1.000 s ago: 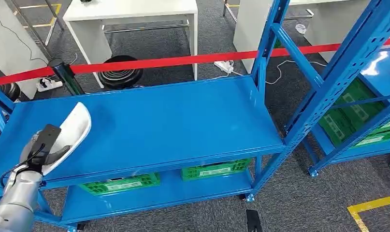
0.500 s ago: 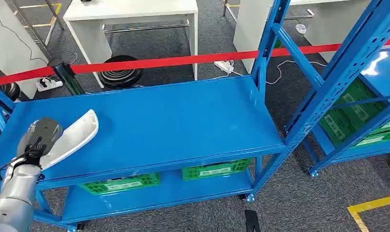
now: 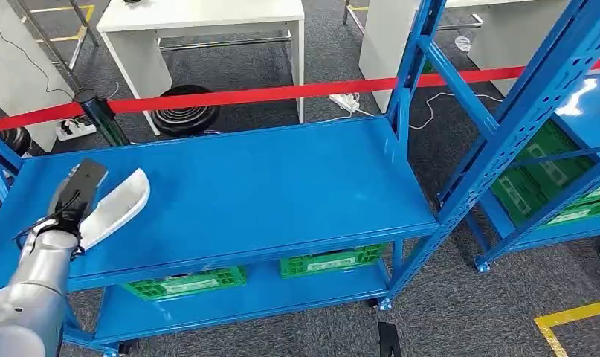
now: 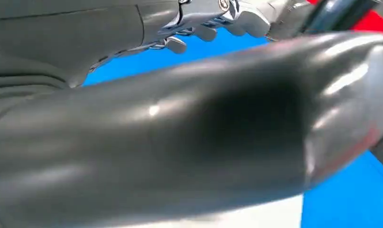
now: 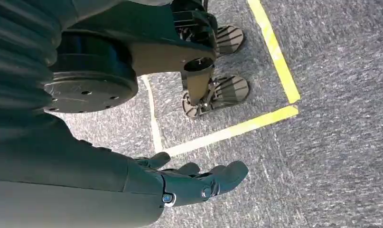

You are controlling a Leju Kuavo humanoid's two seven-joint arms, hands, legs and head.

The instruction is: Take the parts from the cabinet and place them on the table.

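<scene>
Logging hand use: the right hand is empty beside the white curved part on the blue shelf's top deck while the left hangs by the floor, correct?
Sides swapped. In the head view the left hand is empty beside the white curved part on the blue shelf; the right wrist view shows the right hand hanging above the carpet.

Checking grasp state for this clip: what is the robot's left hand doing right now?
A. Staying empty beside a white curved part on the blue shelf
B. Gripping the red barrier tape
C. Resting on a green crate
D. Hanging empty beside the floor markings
A: in the head view the left hand is empty beside the white curved part on the top blue shelf, while the right hand hangs open over the carpet.
</scene>
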